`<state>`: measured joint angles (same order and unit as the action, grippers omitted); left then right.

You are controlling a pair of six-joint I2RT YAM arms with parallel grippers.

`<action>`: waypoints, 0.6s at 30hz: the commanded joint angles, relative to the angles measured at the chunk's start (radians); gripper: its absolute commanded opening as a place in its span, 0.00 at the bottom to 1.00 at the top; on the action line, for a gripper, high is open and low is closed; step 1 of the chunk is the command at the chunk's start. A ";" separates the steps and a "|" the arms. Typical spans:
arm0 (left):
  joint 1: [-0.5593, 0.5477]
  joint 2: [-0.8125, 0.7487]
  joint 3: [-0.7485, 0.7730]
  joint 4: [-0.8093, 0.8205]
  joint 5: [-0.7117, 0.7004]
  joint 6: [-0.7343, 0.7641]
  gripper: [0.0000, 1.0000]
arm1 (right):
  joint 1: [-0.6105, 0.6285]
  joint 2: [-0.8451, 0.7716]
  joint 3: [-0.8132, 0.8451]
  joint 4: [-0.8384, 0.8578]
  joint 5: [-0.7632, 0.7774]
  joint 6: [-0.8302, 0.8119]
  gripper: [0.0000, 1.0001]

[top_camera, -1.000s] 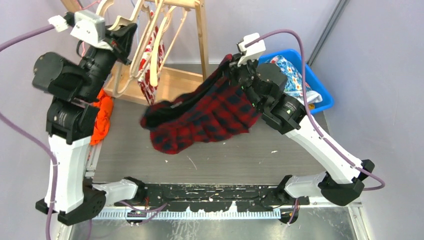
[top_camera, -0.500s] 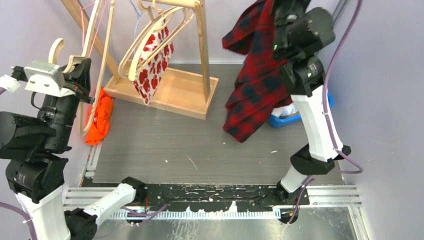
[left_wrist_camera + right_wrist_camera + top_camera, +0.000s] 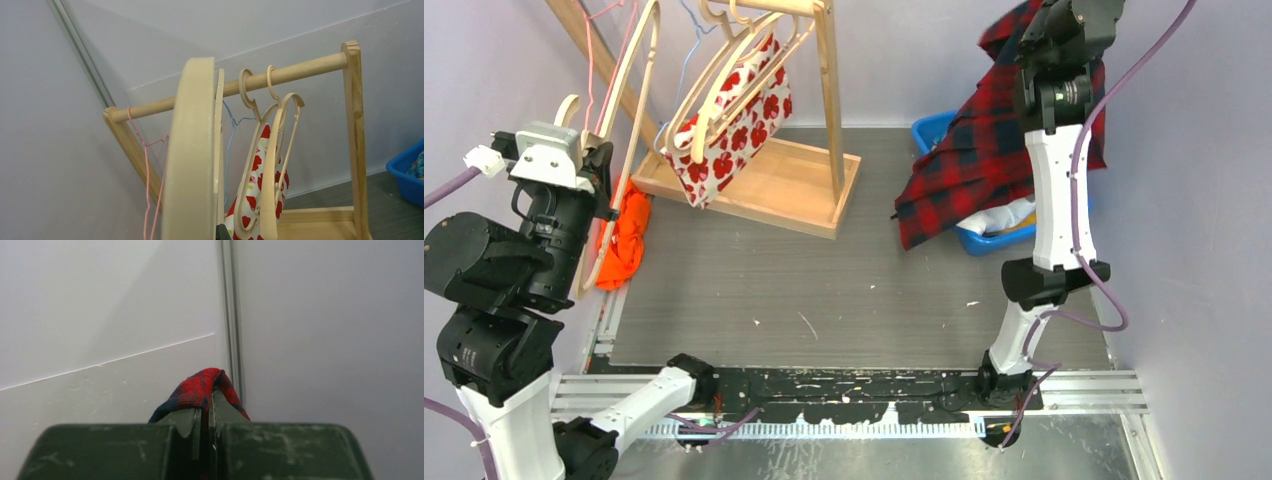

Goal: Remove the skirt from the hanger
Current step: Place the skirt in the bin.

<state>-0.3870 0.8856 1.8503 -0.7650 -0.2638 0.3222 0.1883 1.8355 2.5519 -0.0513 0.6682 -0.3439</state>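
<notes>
The right gripper (image 3: pixel 204 407) is clamped on a fold of the red plaid skirt (image 3: pixel 969 165). The skirt hangs free from the raised arm, its lower edge draped over the blue bin (image 3: pixel 929 128) at the far right. The left gripper (image 3: pixel 602 172), its fingers barely in view but apparently closed, holds the bare wooden hanger (image 3: pixel 192 150) upright near the rack (image 3: pixel 829 100), well apart from the skirt. The separation looks done; what seems left is setting the skirt down, probably in the bin, and putting the hanger away.
</notes>
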 commanded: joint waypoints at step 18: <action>-0.003 0.067 -0.007 -0.039 -0.142 0.102 0.00 | -0.259 0.185 0.066 0.105 0.052 0.150 0.01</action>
<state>-0.3870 0.9188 1.8320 -0.8143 -0.3725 0.3862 -0.0509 2.0605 2.6480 -0.0444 0.7029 -0.1886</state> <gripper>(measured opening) 0.050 0.077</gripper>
